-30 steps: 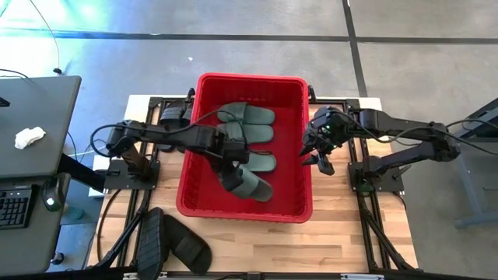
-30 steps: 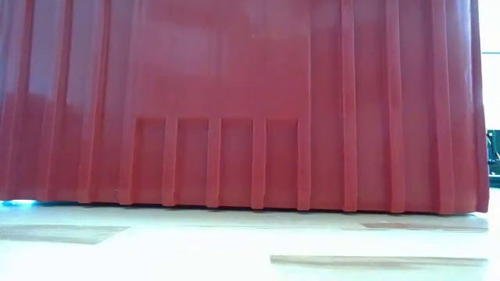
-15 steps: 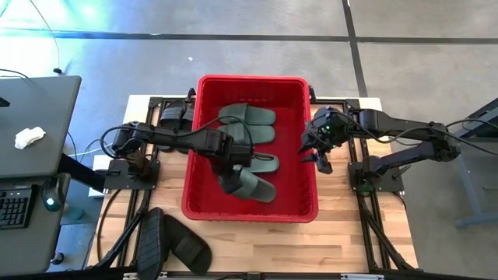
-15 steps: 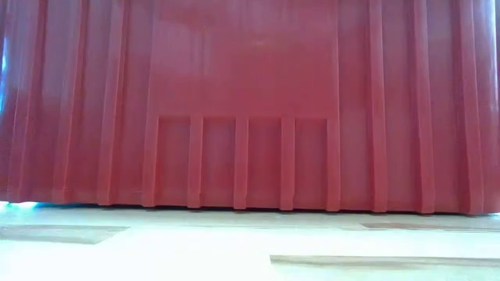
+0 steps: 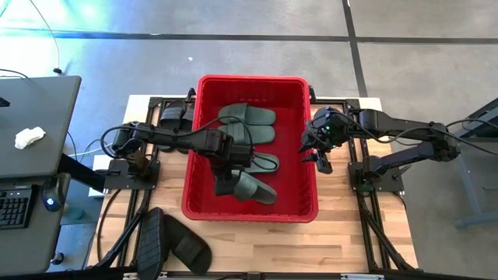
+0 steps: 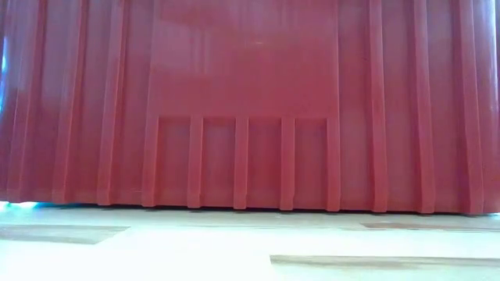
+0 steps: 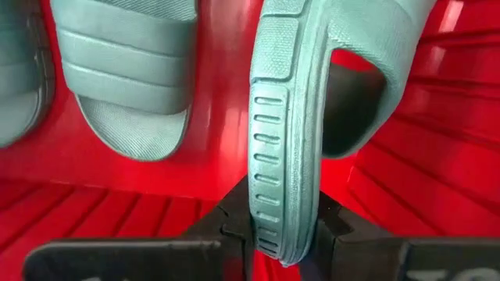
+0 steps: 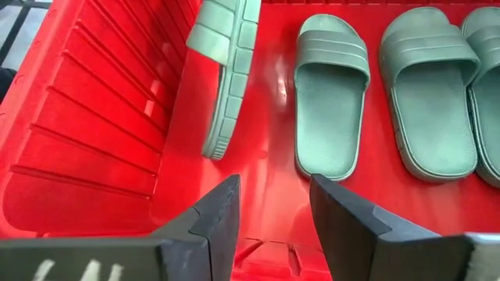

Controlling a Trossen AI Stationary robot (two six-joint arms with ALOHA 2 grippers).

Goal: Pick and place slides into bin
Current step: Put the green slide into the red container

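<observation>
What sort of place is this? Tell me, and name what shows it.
Probably a robotics lab or workshop: a wooden table on a bare concrete floor, with two arms bolted to metal frames beside a red bin, and a desk carrying a keyboard alongside.

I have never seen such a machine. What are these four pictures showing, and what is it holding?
This is a robot with two dark arms at a wooden table. One picture looks down from above, one looks level across the table and sees only the wall of the large red plastic bin, and two come from cameras on the wrists.

The left gripper is inside the bin and pinches the sole edge of one dark green rubber slide, which stands on its side. Three more green slides lie flat in the bin. The right gripper waits open at the bin's right rim, holding nothing. Two black slides lie on the table's near left corner.
</observation>
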